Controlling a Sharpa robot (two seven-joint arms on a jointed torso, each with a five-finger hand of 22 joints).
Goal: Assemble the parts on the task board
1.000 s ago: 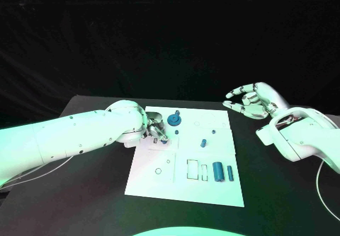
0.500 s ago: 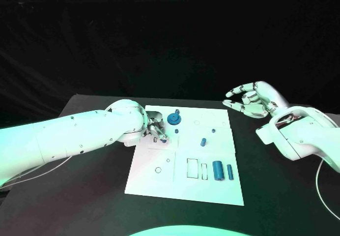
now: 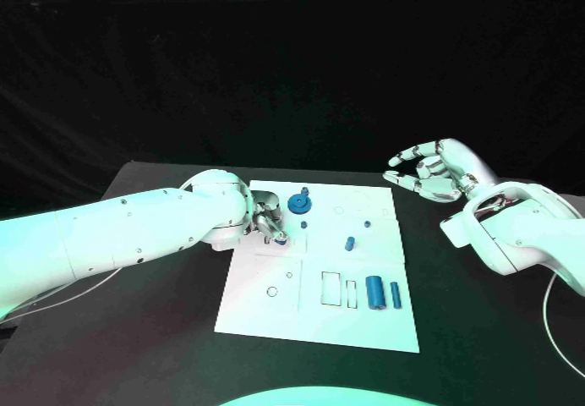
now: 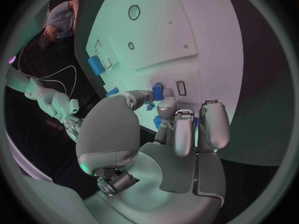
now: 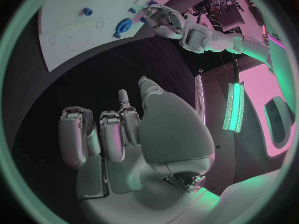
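A small blue part (image 3: 279, 239) is pinched by the left hand (image 3: 266, 222) at the task board (image 3: 275, 313), left of centre; nothing is held by the curled right hand (image 3: 433, 173), upper right.

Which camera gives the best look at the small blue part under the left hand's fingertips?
The left wrist view: the small blue part sits clear at the left hand's fingertips on the task board. The head view shows only a speck beside the hand; the right wrist view leaves it too small to tell.
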